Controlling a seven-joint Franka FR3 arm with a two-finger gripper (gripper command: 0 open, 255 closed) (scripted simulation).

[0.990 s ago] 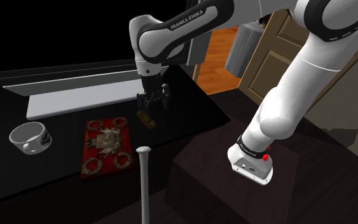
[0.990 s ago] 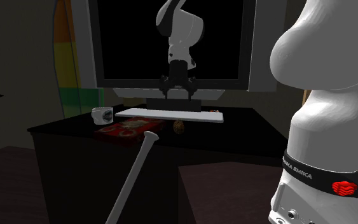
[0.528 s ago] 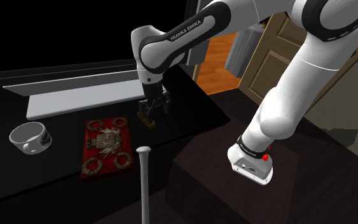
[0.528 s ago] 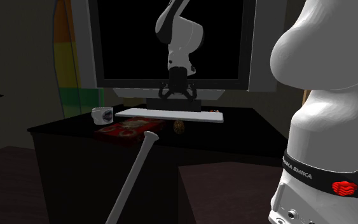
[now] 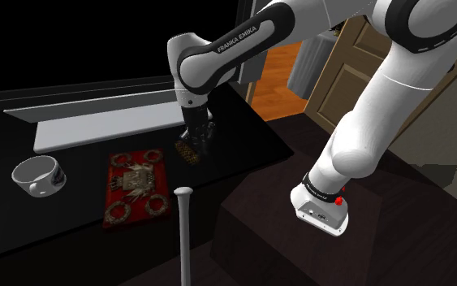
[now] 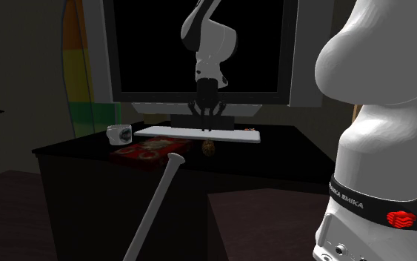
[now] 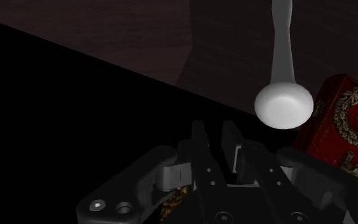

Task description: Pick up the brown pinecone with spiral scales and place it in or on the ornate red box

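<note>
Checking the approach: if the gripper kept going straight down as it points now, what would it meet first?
Probably the bare table, with the pinecone lying to one side of the gripper. The wrist view puts it slightly off-centre, so alignment is uncertain.

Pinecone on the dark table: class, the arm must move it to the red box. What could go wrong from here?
1. In the wrist view the small pinecone lies to one side of the tool, so a grasp may miss or nudge it.
2. The knob of the white bat stands close beside the red box; the carry could clip it.
3. The box top looks flat, so the pinecone might roll off.
</note>
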